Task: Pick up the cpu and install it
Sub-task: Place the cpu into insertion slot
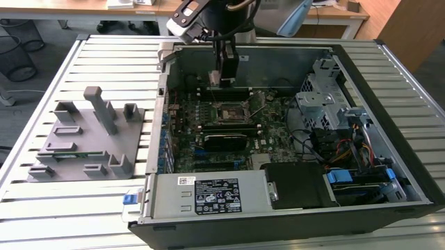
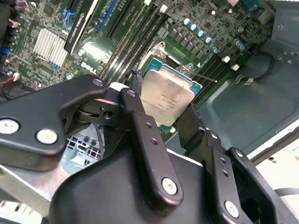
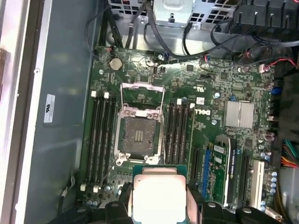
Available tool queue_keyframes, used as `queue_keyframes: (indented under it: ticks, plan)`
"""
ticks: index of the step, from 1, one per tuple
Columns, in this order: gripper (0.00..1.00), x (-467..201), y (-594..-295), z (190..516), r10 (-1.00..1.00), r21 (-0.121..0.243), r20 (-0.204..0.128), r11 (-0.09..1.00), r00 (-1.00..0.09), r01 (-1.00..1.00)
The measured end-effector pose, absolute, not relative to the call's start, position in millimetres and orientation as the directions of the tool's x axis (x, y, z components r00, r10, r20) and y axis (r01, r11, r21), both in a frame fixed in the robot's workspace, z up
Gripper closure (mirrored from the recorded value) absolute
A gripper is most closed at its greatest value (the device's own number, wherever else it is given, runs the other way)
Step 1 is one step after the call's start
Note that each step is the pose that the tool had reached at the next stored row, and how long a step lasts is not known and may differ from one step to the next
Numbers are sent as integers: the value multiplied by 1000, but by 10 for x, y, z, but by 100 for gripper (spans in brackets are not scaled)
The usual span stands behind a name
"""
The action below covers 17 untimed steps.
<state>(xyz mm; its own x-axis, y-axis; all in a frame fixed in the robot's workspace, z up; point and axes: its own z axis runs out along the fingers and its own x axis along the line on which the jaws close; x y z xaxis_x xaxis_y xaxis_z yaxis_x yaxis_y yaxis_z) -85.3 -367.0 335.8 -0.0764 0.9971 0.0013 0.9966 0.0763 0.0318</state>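
The gripper [image 1: 221,78] hangs in the upper middle of the exterior view, inside the open case [image 1: 278,65], over the far part of the motherboard [image 1: 184,140]. Its fingers [image 2: 140,121] pinch the cpu [image 2: 167,93] by two opposite edges, so the silvery lid faces up towards the wrist and the underside faces the board. I judge this grip is chosen to leave the underside free for seating. In the first wrist view the cpu [image 3: 156,195] sits squarely between the black fingertips. The socket [image 3: 139,135] lies beyond it and apart from it, with its retaining frame swung open and the contact field bare, ready, it seems, to take the chip. The cpu appears held off the board, not yet over the socket, touching nothing but the gripper. In the exterior view the socket [image 1: 230,113] lies just below the gripper, near the frame's centre
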Motion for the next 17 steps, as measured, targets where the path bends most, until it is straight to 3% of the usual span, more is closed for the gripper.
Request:
queue_keyframes:
  ticks: [17]
  plan:
    - [46, -670, -3597, 3140, 998, 32, 1, 55, -55, 998]
